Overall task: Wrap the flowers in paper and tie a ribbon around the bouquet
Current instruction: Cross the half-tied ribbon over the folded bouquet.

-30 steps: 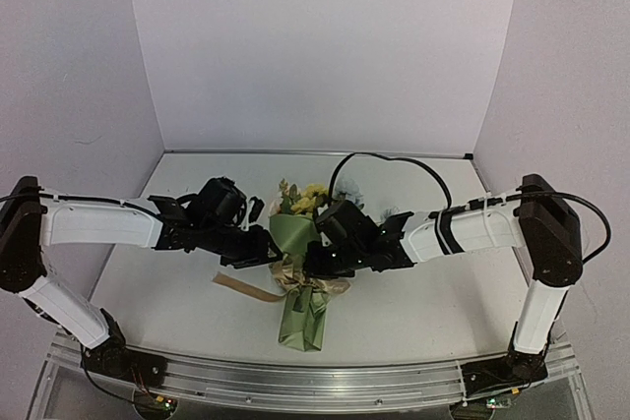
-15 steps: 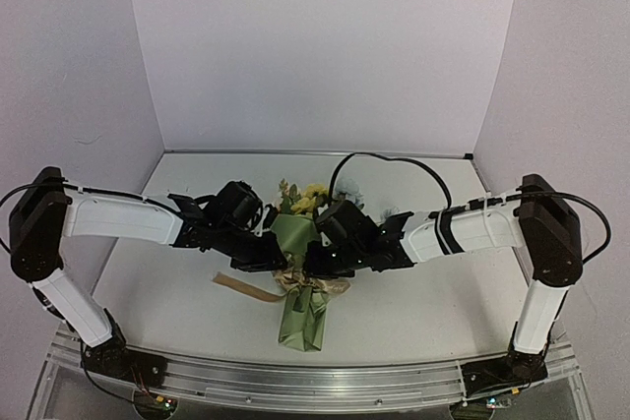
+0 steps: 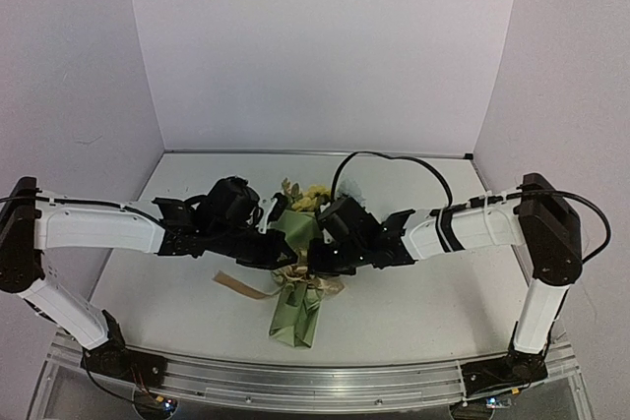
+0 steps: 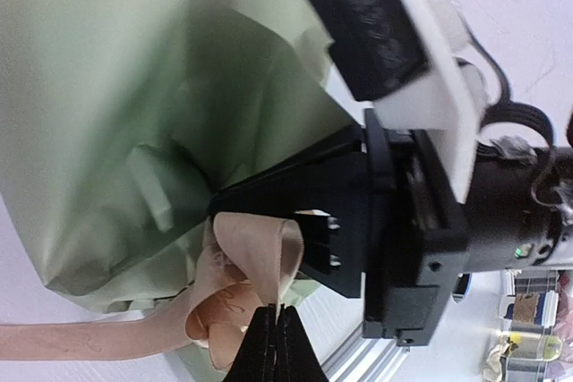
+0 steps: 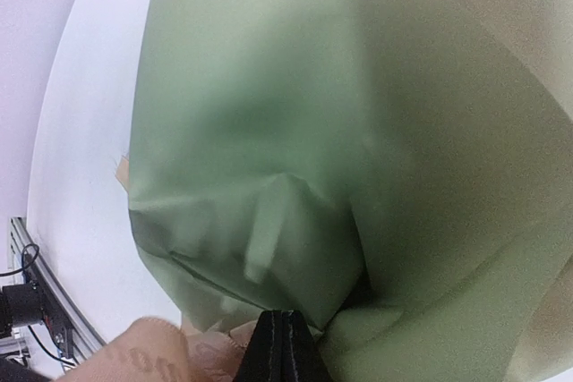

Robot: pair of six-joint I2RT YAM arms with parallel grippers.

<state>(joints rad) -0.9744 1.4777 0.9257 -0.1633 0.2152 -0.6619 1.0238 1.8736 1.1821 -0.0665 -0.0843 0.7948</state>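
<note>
Hidden or unclear:
- From the top camera, both wrists crowd over the bouquet point(image 3: 295, 312) at mid-table point(image 3: 423, 307), so neither set of fingertips can be seen there.
- The flowers point(image 3: 310, 194) show only as a yellow tuft behind the arms. In the left wrist view they are cut off at the upper edge.
- The right wrist view is almost all blurred green paper point(image 5: 313, 131). Only a corner of ribbon shows, bottom left.

Grippers:
- Left gripper point(image 4: 274, 328): jaws fully closed, pinching a loop of the ribbon point(image 4: 255, 234) where it is bunched at the bouquet's waist. One ribbon tail trails off to the left along the table.
- Right gripper point(image 5: 281, 333): jaws pressed together, tips right against a fold of the paper. Can't tell whether they pinch paper, ribbon or nothing.
- The right gripper's black body sits just beside the loop, opposite the left fingers.

Change since a second ago:
- The left gripper stood open, to the left of the bouquet. It has since moved in and clamped.
- The right gripper was closed throughout.
- The bouquet's lower end has swung slightly left, so it now lies tilted.
</note>
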